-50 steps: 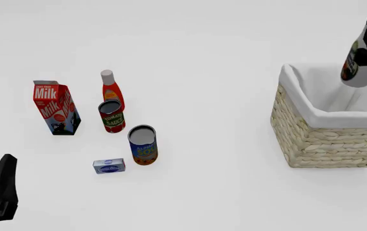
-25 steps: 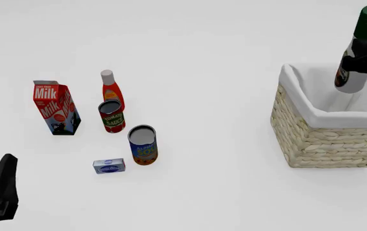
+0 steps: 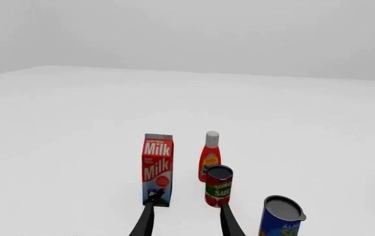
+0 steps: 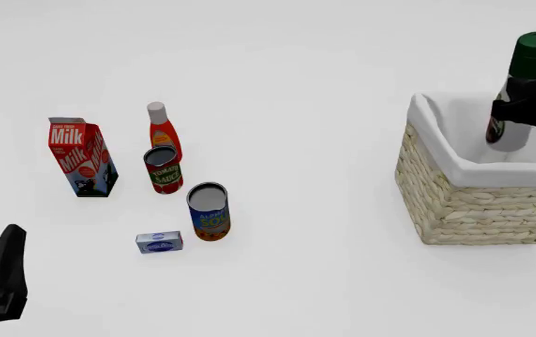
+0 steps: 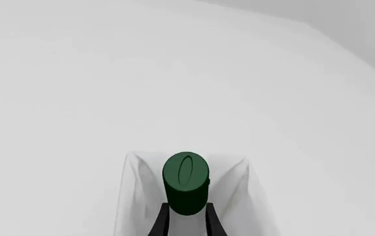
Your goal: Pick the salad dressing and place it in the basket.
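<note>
The salad dressing (image 4: 514,98), a whitish bottle with a dark green cap, hangs nearly upright over the open basket (image 4: 455,203), its base just below the white cloth rim. My right gripper (image 4: 523,105) is shut on the bottle's neck and upper body. In the right wrist view the green cap (image 5: 186,181) sits between the fingers, with the basket's white lining (image 5: 134,196) below it. My left gripper (image 4: 1,281) rests low at the front left, far from the basket; in the left wrist view its fingertips (image 3: 149,221) stand apart with nothing between them.
A milk carton (image 4: 82,156), an orange-red bottle with a white cap (image 4: 161,130), a tomato sauce can (image 4: 164,170), a blue can (image 4: 208,211) and a small blue box (image 4: 159,242) stand at the left middle of the table.
The right gripper has carried the salad dressing leftward and down, and turned it more upright, so it now hangs over the basket's inside. The left arm has not moved.
</note>
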You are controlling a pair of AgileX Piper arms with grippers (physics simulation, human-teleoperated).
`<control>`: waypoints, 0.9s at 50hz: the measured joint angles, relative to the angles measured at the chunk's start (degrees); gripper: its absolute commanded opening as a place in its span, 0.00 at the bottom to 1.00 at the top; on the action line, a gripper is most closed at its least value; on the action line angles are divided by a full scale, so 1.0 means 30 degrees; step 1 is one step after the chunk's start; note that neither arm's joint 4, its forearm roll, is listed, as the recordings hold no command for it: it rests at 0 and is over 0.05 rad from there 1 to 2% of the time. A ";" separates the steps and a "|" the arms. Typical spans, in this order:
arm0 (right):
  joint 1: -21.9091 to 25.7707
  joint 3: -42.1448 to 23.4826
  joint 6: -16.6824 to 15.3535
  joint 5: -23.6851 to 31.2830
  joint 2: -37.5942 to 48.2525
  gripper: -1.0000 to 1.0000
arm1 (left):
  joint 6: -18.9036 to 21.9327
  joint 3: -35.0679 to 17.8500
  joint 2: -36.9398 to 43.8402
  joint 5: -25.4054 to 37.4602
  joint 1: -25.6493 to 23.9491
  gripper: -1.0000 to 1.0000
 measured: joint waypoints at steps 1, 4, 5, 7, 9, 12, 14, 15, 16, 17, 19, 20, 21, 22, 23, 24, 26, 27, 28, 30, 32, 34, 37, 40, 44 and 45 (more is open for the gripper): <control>-0.0018 0.0052 0.0000 -0.0025 0.0007 0.00 | -0.0001 0.0001 0.0010 -0.0006 0.0004 1.00; -0.0078 0.0214 0.0002 -0.0090 -0.0002 0.00 | -0.0003 0.0003 0.0062 -0.0046 0.0022 1.00; -0.0102 0.0270 0.0002 -0.0110 -0.0009 0.00 | -0.0004 0.0004 0.0079 -0.0059 0.0027 1.00; -0.0154 0.0387 -0.0002 -0.0154 -0.0026 0.00 | -0.0007 0.0005 0.0099 -0.0071 0.0031 1.00; -0.0213 0.0500 -0.0007 -0.0197 -0.0038 0.00 | -0.0013 0.0005 0.0099 -0.0066 0.0028 1.00; -0.0307 0.0650 -0.0008 -0.0258 -0.0049 0.00 | -0.0021 0.0006 0.0084 -0.0041 0.0022 1.00; -0.0364 0.0740 -0.0001 -0.0300 -0.0051 0.00 | -0.0023 0.0006 0.0071 -0.0023 0.0018 1.00; -0.0390 0.0783 0.0004 -0.0325 -0.0049 0.00 | -0.0024 0.0006 0.0062 -0.0013 0.0016 1.00; -0.0416 0.0827 0.0008 -0.0355 -0.0043 0.00 | -0.0026 0.0006 0.0049 0.0000 0.0015 1.00; -0.0440 0.0869 0.0015 -0.0384 -0.0034 0.00 | -0.0026 0.0006 0.0035 0.0014 0.0015 1.00; -0.0484 0.0943 0.0038 -0.0450 -0.0010 0.00 | -0.0026 0.0005 0.0000 0.0048 0.0016 1.00; -0.0502 0.0977 0.0051 -0.0481 0.0002 0.00 | -0.0026 0.0005 -0.0020 0.0066 0.0017 1.00; -0.0516 0.1008 0.0067 -0.0512 0.0015 0.00 | -0.0025 0.0004 -0.0040 0.0086 0.0017 1.00; -0.0529 0.1039 0.0085 -0.0550 0.0033 0.00 | -0.0023 0.0004 -0.0065 0.0110 0.0018 1.00; -0.0541 0.1072 0.0101 -0.0591 0.0056 0.00 | -0.0020 0.0003 -0.0092 0.0137 0.0019 1.00; -0.0554 0.1105 0.0115 -0.0636 0.0083 0.00 | -0.0019 0.0003 -0.0117 0.0163 0.0021 1.00; -0.0579 0.1173 0.0140 -0.0733 0.0149 0.00 | -0.0017 0.0002 -0.0171 0.0216 0.0031 1.00; -0.0593 0.1206 0.0151 -0.0783 0.0187 0.00 | -0.0018 0.0001 -0.0200 0.0245 0.0037 1.00; -0.0607 0.1230 0.0163 -0.0822 0.0224 0.00 | -0.0015 0.0001 -0.0230 0.0277 0.0042 1.00; -0.0637 0.1271 0.0190 -0.0900 0.0296 0.00 | -0.0014 -0.0001 -0.0290 0.0339 0.0052 1.00; -0.0670 0.1311 0.0210 -0.0986 0.0369 0.00 | -0.0012 0.0000 -0.0343 0.0394 0.0064 1.00; -0.0699 0.1340 0.0232 -0.1061 0.0433 0.00 | -0.0012 0.0002 -0.0386 0.0438 0.0074 1.00; -0.0733 0.1352 0.0289 -0.1144 0.0506 0.00 | -0.0011 0.0001 -0.0400 0.0453 0.0082 1.00; -0.0762 0.1307 0.0400 -0.1197 0.0541 1.00 | -0.0010 0.0002 -0.0383 0.0438 0.0085 1.00; -0.0817 0.1226 0.0511 -0.1251 0.0541 1.00 | -0.0013 0.0005 -0.0331 0.0385 0.0077 1.00; -0.0826 0.1210 0.0528 -0.1264 0.0537 1.00 | -0.0013 0.0005 -0.0318 0.0373 0.0076 1.00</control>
